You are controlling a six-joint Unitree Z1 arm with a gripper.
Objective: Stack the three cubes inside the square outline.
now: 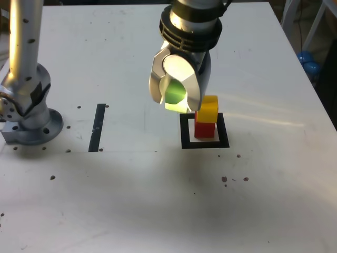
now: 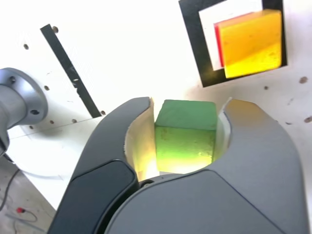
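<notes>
Pincer: the pincer [image 2: 185, 141] fills the near part of the wrist view, its two dark jaws closed against the sides of the green cube [image 2: 185, 135], which sits square between them and lit from behind.
Load height: in the exterior view the pincer [image 1: 176, 95] hangs above the counter [image 1: 158, 200], with the green cube [image 1: 175, 91] clear of everything beneath.
Landmark: the square outline [image 1: 205, 130] of black tape with a white centre.
Stack so far: the red cube [image 1: 205, 128] stands inside the square outline, and the yellow cube [image 1: 209, 106] rests on it, turned a little and overhanging one edge.
Offset: the green cube is beside the stack, toward the exterior view's left of the square outline, not yet over it.
Step in hand: carrying the third block to the top, by my reading.
Doing it well: bring it over the yellow cube's middle, match its turn, lower gently until the faces meet, then open without dragging sideways.
Risk: the skewed yellow cube gives a smaller landing, so a nudge may topple both.
</notes>
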